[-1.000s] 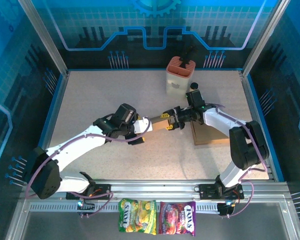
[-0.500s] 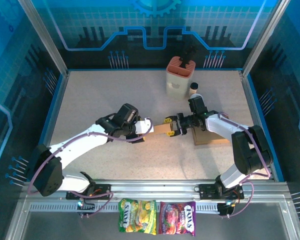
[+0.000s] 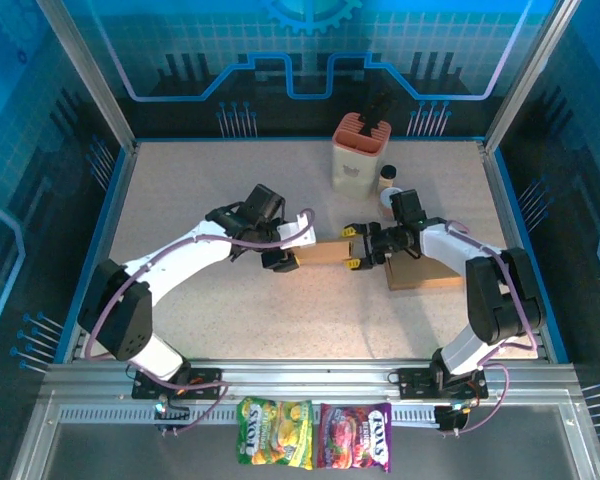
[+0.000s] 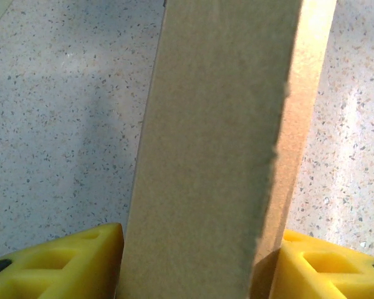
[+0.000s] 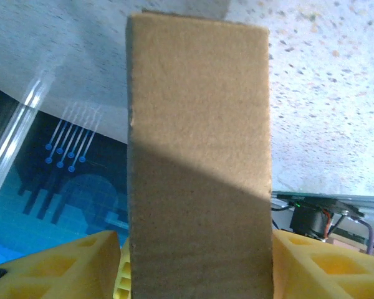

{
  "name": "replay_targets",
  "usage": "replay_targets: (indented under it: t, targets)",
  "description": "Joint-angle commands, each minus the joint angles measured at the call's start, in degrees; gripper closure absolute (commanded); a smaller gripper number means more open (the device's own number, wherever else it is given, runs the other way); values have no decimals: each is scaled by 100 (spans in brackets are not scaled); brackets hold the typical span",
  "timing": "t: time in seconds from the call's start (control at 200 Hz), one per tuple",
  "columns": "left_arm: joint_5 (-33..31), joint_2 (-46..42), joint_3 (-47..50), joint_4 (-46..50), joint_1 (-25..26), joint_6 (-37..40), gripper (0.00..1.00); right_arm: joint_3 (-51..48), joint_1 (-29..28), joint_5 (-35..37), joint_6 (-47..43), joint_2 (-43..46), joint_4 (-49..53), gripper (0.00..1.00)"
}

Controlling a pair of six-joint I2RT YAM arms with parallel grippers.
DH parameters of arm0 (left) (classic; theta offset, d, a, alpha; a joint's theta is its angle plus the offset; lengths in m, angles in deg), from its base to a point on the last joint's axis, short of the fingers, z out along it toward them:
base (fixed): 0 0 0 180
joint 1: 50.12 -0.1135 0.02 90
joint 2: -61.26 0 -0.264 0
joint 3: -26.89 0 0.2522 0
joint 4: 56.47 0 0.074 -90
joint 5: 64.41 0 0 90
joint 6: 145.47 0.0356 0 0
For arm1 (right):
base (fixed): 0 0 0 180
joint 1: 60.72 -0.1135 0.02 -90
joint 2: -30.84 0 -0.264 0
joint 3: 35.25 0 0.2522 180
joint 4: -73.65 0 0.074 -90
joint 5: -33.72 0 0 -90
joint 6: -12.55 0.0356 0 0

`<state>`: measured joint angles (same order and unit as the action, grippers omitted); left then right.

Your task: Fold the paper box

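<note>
Paper box point(image 3: 326, 250) is held in the air above mid-surface point(image 3: 180, 190), with its long axis running left to right between your two grippers. Left gripper point(image 3: 295, 247) is closed across its left end. Right gripper point(image 3: 355, 248) straddles the right end, equally near, and you cannot tell whether it grips.

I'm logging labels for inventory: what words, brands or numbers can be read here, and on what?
"FOX'S" on the yellow-green candy bag.
"FOX'S" on the purple-red candy bag.
Smaller print on both bags: too small to read.
On the paper box: no print visible.
</note>
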<state>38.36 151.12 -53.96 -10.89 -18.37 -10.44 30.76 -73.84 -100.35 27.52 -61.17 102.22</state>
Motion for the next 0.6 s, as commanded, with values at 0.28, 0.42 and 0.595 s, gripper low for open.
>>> replay_targets:
  t: [0.28,0.42,0.595]
  targets:
    - [835,587,-731,895,-200,-358,46,237,209,280,-19,8,210,32]
    - [969,787,-1027,1206,-247,-469,46,578,409,764,-495,381,953,31]
    - [795,1106,-1607,1669,-244,-837,46,1158,697,2006,-1667,1074,2502,29]
